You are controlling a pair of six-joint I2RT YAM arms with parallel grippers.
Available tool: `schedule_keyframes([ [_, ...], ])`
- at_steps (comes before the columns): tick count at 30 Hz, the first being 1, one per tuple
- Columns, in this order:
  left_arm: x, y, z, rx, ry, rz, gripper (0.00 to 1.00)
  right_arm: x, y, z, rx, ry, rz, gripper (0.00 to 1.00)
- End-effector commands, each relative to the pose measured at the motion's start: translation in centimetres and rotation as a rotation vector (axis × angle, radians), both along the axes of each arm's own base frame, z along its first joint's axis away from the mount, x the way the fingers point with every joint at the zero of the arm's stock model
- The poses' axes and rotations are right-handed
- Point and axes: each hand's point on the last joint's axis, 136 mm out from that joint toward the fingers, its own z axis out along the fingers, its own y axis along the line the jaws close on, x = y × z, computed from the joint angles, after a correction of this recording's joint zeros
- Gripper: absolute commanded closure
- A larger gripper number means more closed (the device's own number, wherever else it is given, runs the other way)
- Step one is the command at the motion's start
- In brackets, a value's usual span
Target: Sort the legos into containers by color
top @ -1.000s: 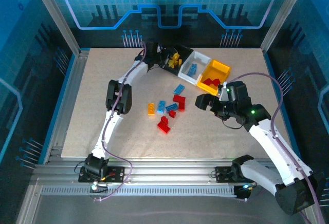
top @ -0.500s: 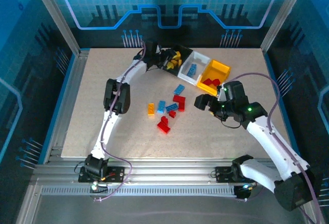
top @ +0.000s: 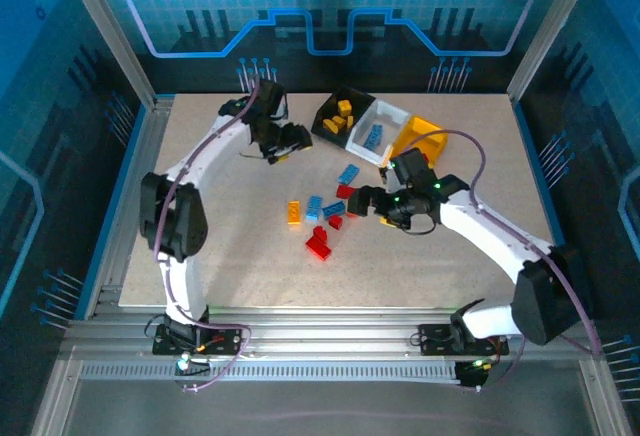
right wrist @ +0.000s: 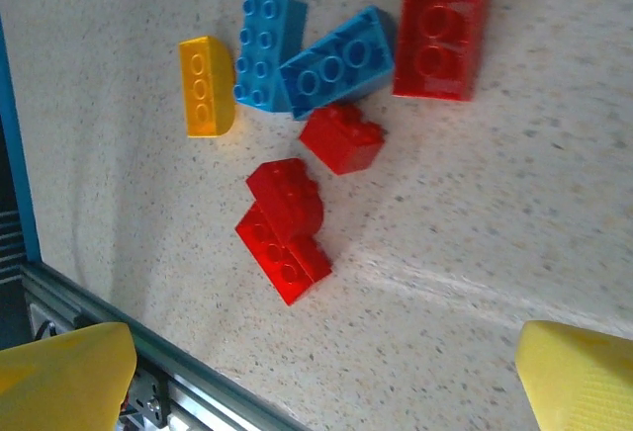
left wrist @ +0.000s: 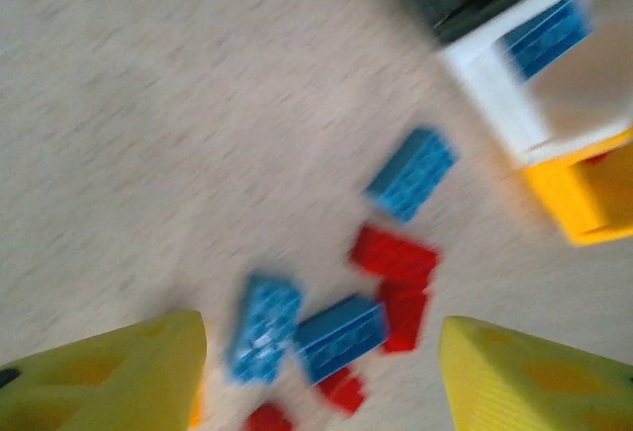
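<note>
Loose legos lie mid-table: an orange one (top: 294,212), blue ones (top: 314,207) (top: 348,174) and red ones (top: 320,244). The containers stand in a row at the back: a black bin (top: 325,116) with yellow legos, a white bin (top: 392,109) with a blue lego, and a yellow bin (top: 428,131). My left gripper (top: 285,143) hangs left of the black bin, open and empty. Its blurred wrist view looks down on blue legos (left wrist: 341,336) and red legos (left wrist: 394,256). My right gripper (top: 365,199) is open beside the cluster, with a red pair (right wrist: 287,228) ahead of its yellow fingers (right wrist: 59,372).
The metal frame rail (right wrist: 148,391) runs along the table's near edge in the right wrist view. Aluminium posts and blue panels wall in the table (top: 200,256). The right arm's cable arches over the yellow bin. Bare tabletop lies left of and in front of the cluster.
My left gripper has drawn back from the black bin toward the left and opened wider. My right gripper has swung left, from beside the yellow bin to the lego cluster.
</note>
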Motion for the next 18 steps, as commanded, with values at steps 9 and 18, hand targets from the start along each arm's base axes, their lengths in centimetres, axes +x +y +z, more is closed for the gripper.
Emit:
schedule_keyframes([
  [9, -9.9, 1.0, -8.3, 0.313, 0.199, -0.171, 0.35, -1.1, 3.9, -0.4, 0.025, -0.001, 0.139, 0.0],
  [18, -9.3, 0.4, -10.7, 0.367, 0.234, -0.183, 0.36, -2.7, 2.5, -0.6, 0.005, 0.001, 0.135, 0.0],
])
